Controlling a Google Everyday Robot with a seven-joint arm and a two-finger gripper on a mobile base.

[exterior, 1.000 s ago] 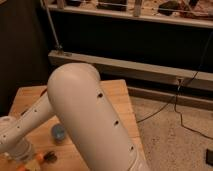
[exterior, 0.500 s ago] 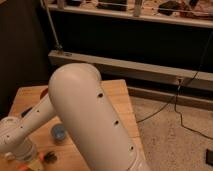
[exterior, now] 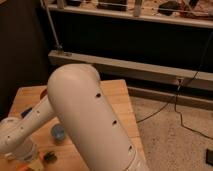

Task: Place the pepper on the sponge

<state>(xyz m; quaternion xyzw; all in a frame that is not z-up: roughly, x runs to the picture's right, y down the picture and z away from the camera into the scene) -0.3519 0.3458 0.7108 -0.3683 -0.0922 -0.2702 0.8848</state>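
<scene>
**Arm.** A white arm [exterior: 95, 120] fills the middle of the view and hides most of the desk [exterior: 120, 95]. Its forearm runs down to the lower left corner.

**Pincer.** The pincer [exterior: 27, 157] is low over the desk at the lower left corner, partly cut off by the frame edge. Whether it is released or clenched: cannot tell.

**Pepper.** A small orange shape with a dark end lies on the desk just beside the pincer, near the bottom edge. It reads as the pepper [exterior: 40, 159]. Contact with the pincer cannot be made out.

**Sponge.** A deep-blue patch shows at the left of the forearm. It reads as the sponge [exterior: 26, 113], and the arm covers the greater part of it. It is apart from the pepper.

**Other items.**
- A light-blue cup [exterior: 57, 131] stands between forearm and upper link, partly covered.
- An orange-red bowl [exterior: 43, 93] shows only as a sliver behind the upper link.
- A cable [exterior: 165, 107] lies on the floor at the right.
</scene>
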